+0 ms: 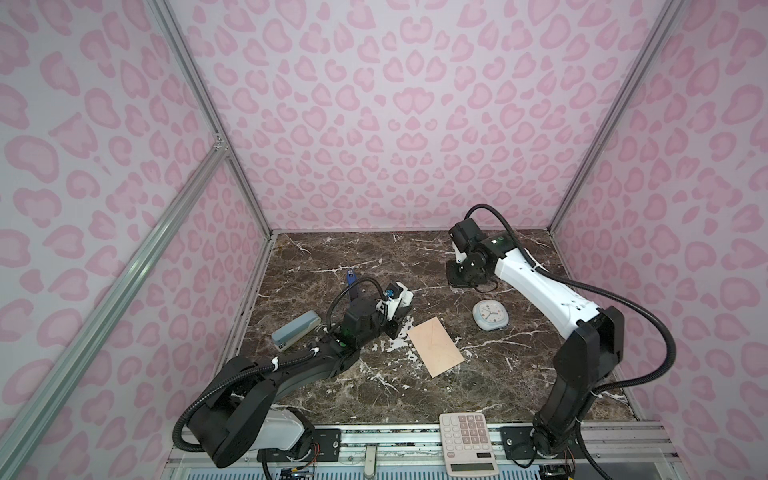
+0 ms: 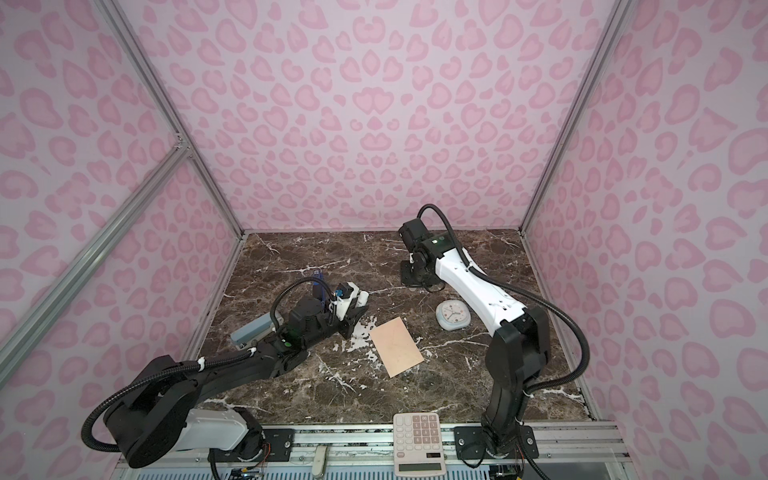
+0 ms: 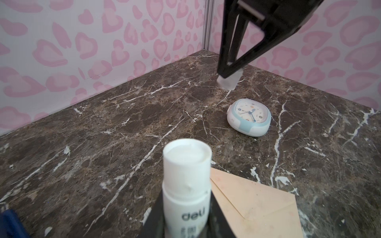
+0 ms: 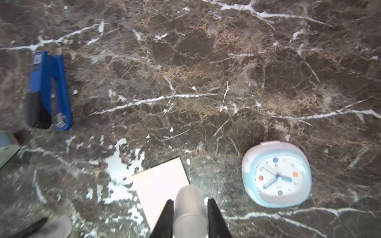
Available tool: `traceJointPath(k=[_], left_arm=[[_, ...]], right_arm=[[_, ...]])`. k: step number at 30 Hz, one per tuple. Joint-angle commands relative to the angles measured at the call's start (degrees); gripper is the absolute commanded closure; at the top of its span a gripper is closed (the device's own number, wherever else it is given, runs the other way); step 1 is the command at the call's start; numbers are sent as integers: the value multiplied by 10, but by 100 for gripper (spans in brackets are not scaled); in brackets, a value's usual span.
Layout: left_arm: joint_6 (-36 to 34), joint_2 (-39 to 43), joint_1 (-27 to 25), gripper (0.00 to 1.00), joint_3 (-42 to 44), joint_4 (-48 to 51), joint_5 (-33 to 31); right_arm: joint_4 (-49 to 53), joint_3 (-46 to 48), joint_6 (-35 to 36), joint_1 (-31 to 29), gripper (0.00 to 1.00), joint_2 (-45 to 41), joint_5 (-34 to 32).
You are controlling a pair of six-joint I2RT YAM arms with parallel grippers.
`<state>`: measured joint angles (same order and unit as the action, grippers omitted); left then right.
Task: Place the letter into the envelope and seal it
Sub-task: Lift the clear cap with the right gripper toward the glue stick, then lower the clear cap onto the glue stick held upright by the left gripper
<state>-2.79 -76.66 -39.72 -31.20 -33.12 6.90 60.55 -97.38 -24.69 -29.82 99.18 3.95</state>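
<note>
The peach envelope lies flat mid-table, its pointed flap folded down over the body. The letter is out of view. My left gripper hovers just left of the envelope's far corner, shut on an uncapped white glue stick. My right gripper is farther back, above the table beyond the envelope, shut on a translucent cap. The left wrist view also shows that cap in the black fingers.
A white and blue clock lies right of the envelope. A grey stapler and a blue stapler sit at the left. A white calculator rests on the front rail. Patterned walls close three sides.
</note>
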Motion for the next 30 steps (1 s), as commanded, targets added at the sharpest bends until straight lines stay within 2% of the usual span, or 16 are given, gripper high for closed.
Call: traceJointPath(k=[1,8,14,19,30], left_arm=[[-43,20,-6,96,16,-28,-11],[-80,26,-36,96,33,-43,-14],[-95,36,-65,96,56,-55,-37],[-92,34,-87,96,64,-68,-46],[-70,28,-109,96,57,-88,-46]], right_arm=[[32,19,38,-21,74,-48,68],[72,48,39,-75,74,-138,137],[84,73,28,-84,76,-185,171],[80,84,18,-96,76,-197,188],[-13,138,-23,-104,75,-192,221]])
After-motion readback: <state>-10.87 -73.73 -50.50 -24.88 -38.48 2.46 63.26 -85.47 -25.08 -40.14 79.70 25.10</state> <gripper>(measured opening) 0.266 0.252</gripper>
